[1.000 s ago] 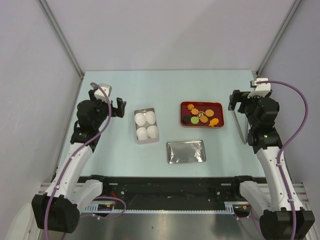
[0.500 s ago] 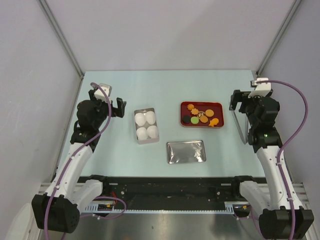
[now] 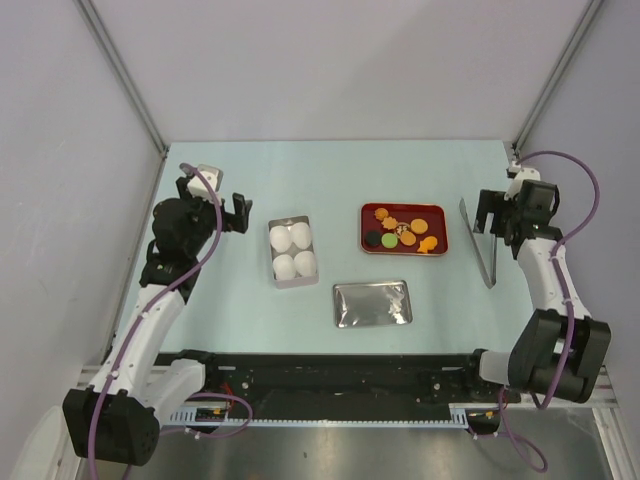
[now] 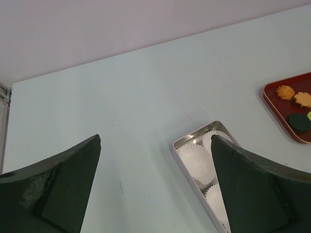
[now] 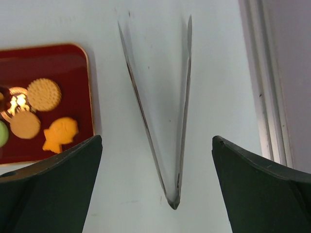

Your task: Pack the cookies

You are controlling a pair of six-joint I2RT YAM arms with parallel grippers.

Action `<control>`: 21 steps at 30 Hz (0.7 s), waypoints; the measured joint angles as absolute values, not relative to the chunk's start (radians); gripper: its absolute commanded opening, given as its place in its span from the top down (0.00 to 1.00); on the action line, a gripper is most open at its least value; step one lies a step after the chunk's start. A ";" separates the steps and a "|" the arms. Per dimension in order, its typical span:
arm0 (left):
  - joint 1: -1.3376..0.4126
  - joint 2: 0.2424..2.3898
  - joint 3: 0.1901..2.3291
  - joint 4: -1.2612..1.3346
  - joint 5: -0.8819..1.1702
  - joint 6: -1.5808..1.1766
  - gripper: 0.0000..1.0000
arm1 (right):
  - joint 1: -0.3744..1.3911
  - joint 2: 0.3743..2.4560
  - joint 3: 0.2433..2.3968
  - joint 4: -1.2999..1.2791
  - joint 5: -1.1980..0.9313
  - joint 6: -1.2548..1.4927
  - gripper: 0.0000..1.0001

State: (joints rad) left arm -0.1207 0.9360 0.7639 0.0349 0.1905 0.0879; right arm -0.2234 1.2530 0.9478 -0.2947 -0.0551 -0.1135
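The cookies (image 3: 403,232) lie loose on a red tray (image 3: 402,206) at centre right: orange, tan, one green, one black. My right gripper (image 3: 500,215) hangs open just right of the tray, above metal tongs (image 3: 480,245) lying on the table. In the right wrist view the tongs (image 5: 173,200) point their joined end toward me between the wide fingers of my gripper (image 5: 156,184), with cookies (image 5: 43,94) at left. My left gripper (image 3: 213,198) is open and holds nothing, left of a metal tin (image 3: 277,270) lined with white paper cups. The left wrist view shows the tin (image 4: 187,141) beside the right finger.
A flat silver lid (image 3: 372,304) lies near the front centre, below the tray. Grey walls close in the table on three sides. A metal rail (image 5: 262,73) runs along the right table edge beside the tongs.
My right arm has reached down toward the table and its wrist has turned, so the gripper now sits over the tongs. The left arm has stayed put.
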 measured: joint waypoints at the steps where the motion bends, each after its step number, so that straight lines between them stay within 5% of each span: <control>1: -0.121 0.937 0.766 0.035 0.190 0.088 0.00 | -0.226 1.279 0.948 -0.311 -0.059 -0.127 0.00; 21: -0.121 0.962 0.780 0.014 0.195 0.088 0.00 | -0.266 1.584 0.951 -0.376 -0.067 -0.299 0.01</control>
State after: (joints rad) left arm -0.1207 0.9615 0.7799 0.0143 0.1947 0.0879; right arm -0.2661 1.5841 0.9508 -0.3756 -0.0673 -0.2989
